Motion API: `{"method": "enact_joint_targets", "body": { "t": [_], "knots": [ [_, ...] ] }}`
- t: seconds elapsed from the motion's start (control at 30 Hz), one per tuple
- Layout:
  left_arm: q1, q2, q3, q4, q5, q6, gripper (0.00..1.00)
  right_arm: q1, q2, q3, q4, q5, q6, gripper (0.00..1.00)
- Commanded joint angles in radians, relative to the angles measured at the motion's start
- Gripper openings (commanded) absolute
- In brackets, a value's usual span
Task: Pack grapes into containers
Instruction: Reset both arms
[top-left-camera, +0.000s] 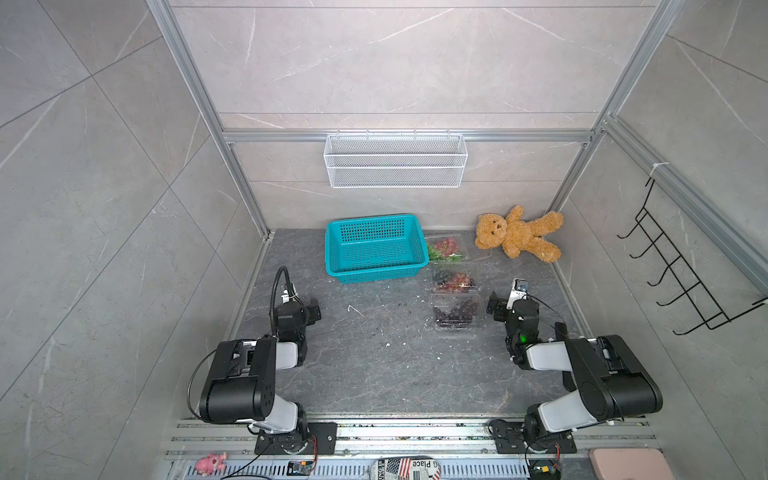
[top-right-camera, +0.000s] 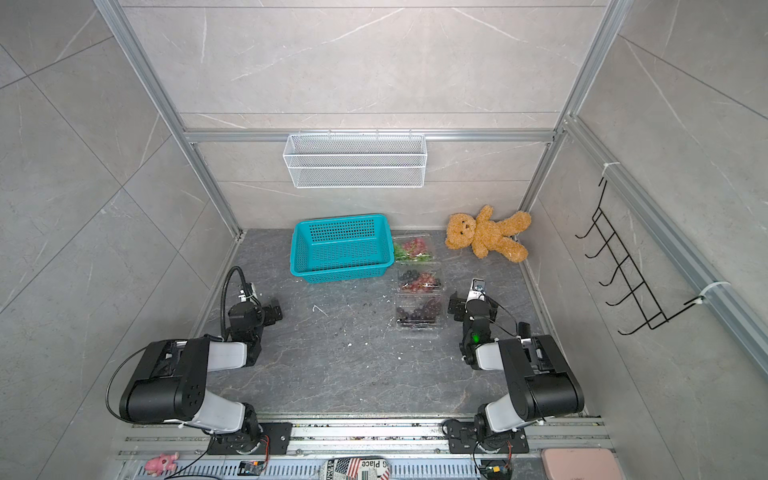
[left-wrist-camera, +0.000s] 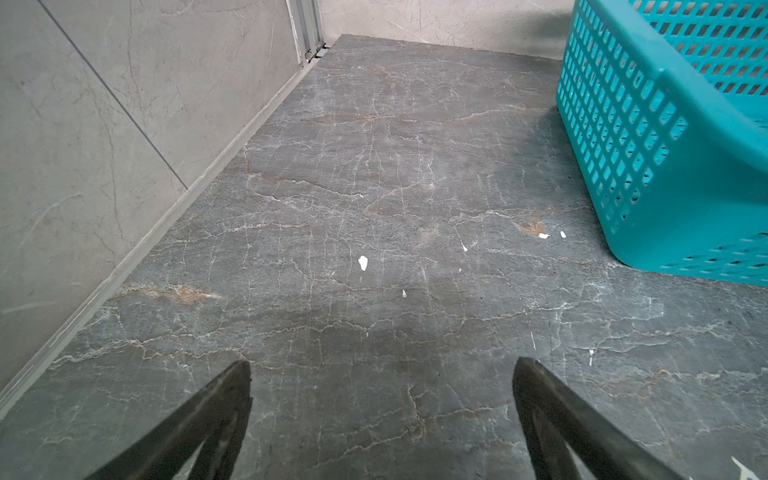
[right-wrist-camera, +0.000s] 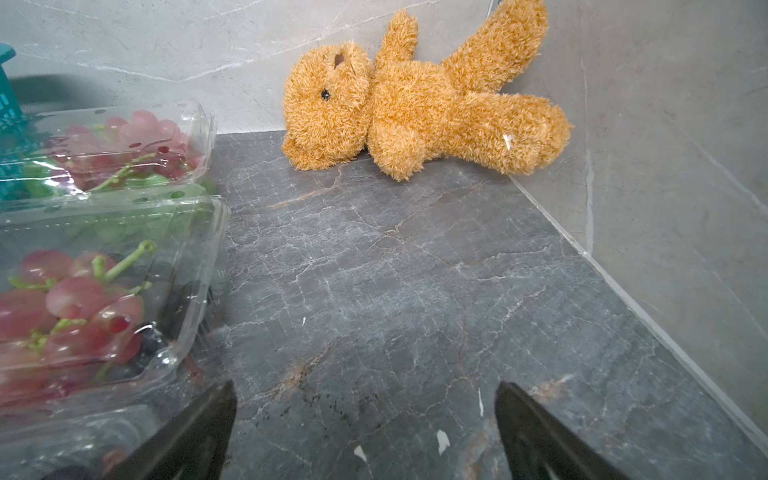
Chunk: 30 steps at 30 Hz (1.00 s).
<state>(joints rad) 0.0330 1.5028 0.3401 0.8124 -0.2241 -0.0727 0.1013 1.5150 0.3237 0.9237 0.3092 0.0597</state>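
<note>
A: The arms?
B: Both folded low; left gripper (left-wrist-camera: 382, 363) and right gripper (right-wrist-camera: 365, 386) are spread wide, empty.
A: Grapes?
B: The grapes (top-left-camera: 455, 311) are inside clear ribbed containers (top-left-camera: 457, 327) (in a row beside the perforated teal basket (top-left-camera: 378, 275)).

Left arm (top-left-camera: 245, 374) folded, elbow raised, left gripper (left-wrist-camera: 380, 368) gaping, empty, right arm (top-left-camera: 602, 374) folded, right gripper (right-wrist-camera: 365, 388) gaping, empty
</note>
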Motion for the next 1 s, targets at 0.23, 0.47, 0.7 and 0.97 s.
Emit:
{"method": "enact_joint_targets", "body": {
  "t": [0.23, 0.47, 0.7, 0.97],
  "knots": [
    [-0.01, -0.003, 0.016, 0.04, 0.004, 0.033, 1.0, -0.002, -0.01, 0.015, -0.016, -0.005, 0.015, 0.99],
    [-0.01, -0.005, 0.01, 0.047, 0.002, 0.033, 1.0, -0.002, -0.01, 0.015, -0.016, -0.005, 0.015, 0.99],
    [-0.01, -0.007, 0.008, 0.051, 0.002, 0.033, 1.0, -0.002, -0.01, 0.015, -0.017, -0.005, 0.015, 0.99],
    [-0.01, -0.043, 0.009, 0.02, 0.007, 0.031, 1.0, -0.002, -0.01, 0.015, -0.016, -0.005, 0.015, 0.99]
  ]
}}
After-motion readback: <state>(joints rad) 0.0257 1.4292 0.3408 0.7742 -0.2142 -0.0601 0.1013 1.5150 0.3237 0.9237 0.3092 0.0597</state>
